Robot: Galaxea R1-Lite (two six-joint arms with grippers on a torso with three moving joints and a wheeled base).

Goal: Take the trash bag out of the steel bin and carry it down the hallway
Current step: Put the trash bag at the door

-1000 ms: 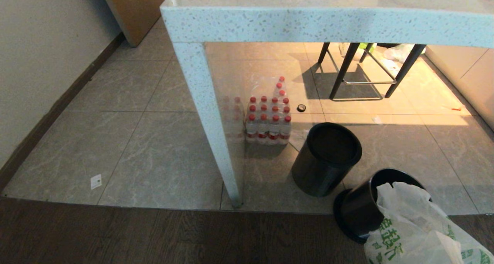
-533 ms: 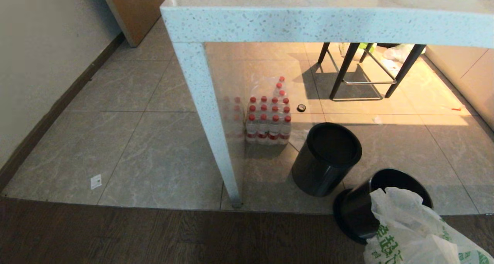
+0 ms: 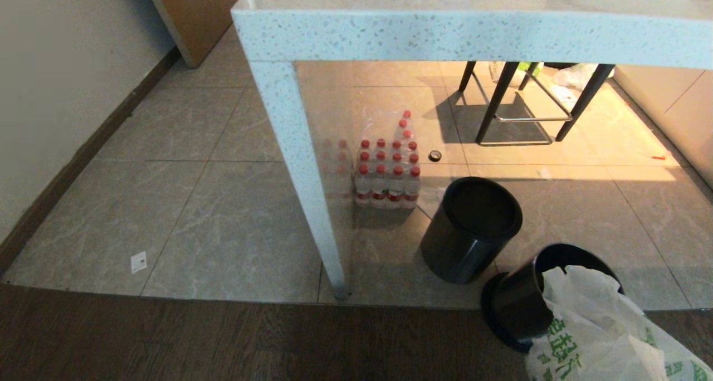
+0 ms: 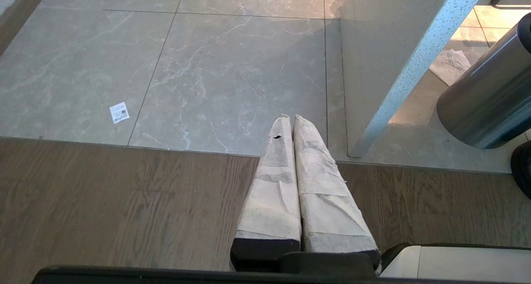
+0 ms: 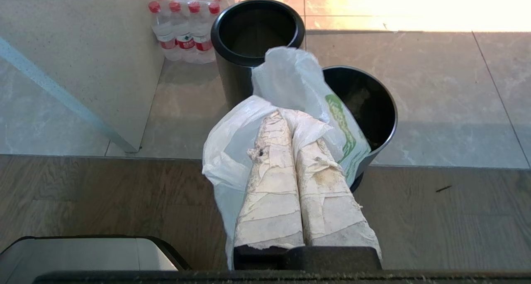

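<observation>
Bag (image 5: 290,80) plastic is sitting pinched between the right gripper's (image 5: 286,116) taped fingers (image 5: 271,184), which are pressing together on it above the wood floor (image 5: 83,197). It is hanging just beside and in front of the steel bin (image 3: 518,308), partly covering that bin's rim, with green print showing. A darker bin (image 3: 470,228) is standing just beyond, near a pack of bottles (image 3: 387,172) and a table leg (image 3: 301,164). Off to the side, the left gripper (image 4: 289,118) is hovering over the floor edge, fingers together and gripping nothing.
</observation>
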